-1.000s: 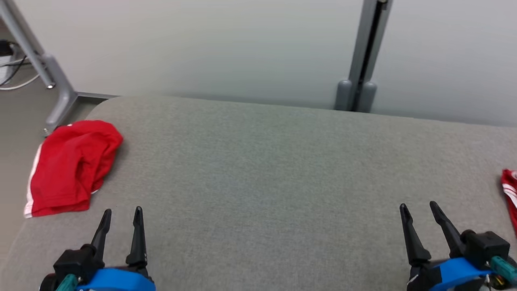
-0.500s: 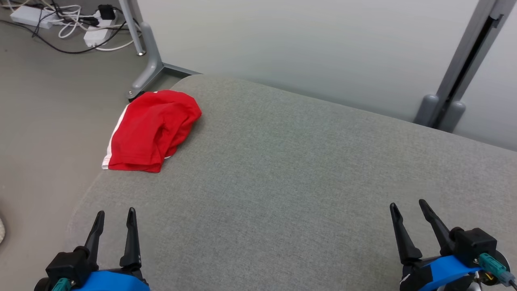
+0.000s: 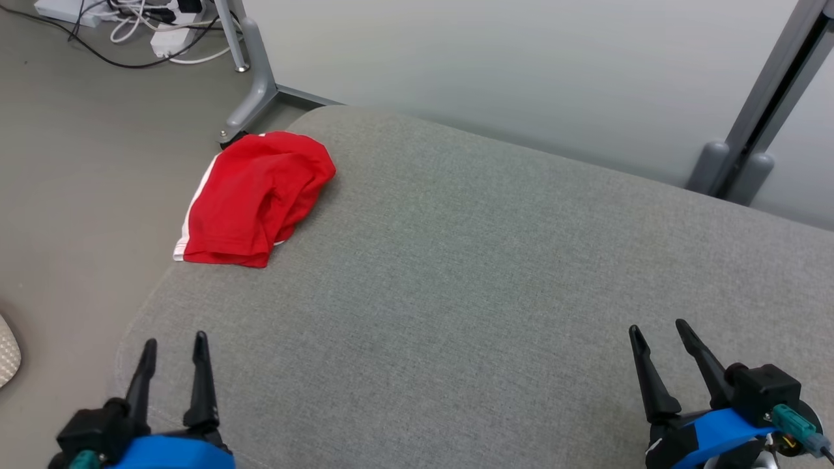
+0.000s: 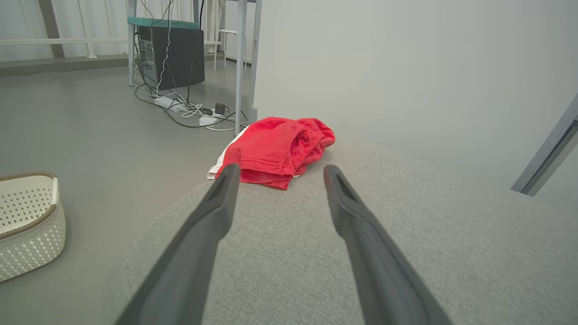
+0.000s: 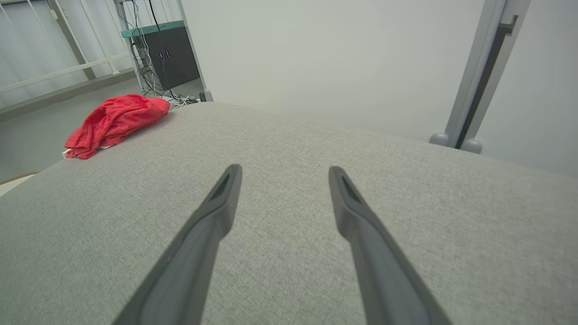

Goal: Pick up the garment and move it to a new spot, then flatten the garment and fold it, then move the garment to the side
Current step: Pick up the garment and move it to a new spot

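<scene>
Red garment (image 3: 257, 198) sits bunched at upper left of the head view, maybe hanging off the grey cushion (image 3: 488, 273) edge. Left gripper (image 3: 176, 339) and right gripper (image 3: 657, 326) are both spread, empty, parked low, likely staged for the reach.

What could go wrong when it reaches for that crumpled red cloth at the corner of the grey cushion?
1. The crumpled red garment lies right at the left edge of the grey fabric surface; a clumsy nudge might push it off onto the floor.
2. It is bunched in layers, so the open left end effector may pinch only one fold and lift it unevenly.
</scene>
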Tool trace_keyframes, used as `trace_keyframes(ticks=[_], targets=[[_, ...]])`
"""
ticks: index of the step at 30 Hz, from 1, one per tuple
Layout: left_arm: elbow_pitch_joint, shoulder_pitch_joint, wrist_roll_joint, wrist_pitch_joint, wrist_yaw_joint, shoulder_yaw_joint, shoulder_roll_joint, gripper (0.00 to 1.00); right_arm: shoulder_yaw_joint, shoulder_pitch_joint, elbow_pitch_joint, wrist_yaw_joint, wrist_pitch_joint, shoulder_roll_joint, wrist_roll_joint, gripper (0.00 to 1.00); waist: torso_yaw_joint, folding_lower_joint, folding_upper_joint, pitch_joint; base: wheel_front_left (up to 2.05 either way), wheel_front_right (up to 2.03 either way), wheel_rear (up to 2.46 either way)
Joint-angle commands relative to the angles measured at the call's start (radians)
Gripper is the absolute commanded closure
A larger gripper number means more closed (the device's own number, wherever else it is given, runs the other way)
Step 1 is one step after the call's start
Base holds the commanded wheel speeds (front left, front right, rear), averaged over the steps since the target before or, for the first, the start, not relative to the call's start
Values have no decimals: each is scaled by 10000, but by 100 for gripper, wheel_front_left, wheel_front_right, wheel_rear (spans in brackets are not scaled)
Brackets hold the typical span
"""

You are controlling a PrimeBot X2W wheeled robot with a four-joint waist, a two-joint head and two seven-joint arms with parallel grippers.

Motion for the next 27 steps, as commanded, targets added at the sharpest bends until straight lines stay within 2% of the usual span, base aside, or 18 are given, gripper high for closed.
trace_keyframes(ticks=[1, 5, 10, 14, 19, 27], targets=[[-219, -325, -154, 118, 74, 161, 73, 0, -17, -173, -76, 2, -24, -105, -15, 0, -49, 0, -1, 106, 0, 0, 0], [-968, -885, -503, 828, 257, 601, 409, 0, -9, -399, -289, 2, 85, -234, -134, 0, -254, 0, -1, 566, 0, 0, 0], [-1402, -2070, -899, 2106, 490, 1170, 1161, 0, 130, -795, -619, 2, 128, -455, -362, 0, -762, 0, -1, 1391, 0, 0, 0], [-1045, -2797, -1210, 2798, 490, 1462, 1609, 0, 244, -1071, -732, 2, 168, -507, -426, 0, -1188, 0, -1, 1898, 0, 0, 0], [-98, -3820, -1582, 3870, 369, 1767, 2432, 0, 592, -1567, -989, 2, 289, -627, -531, 0, -2010, 0, -1, 2882, 0, 0, 0], [1441, -4180, -2274, 5124, 842, 2710, 3372, 0, 1210, -2465, -1386, 2, 264, -601, -580, 0, -3674, 0, -1, 4264, 0, 0, 0]])
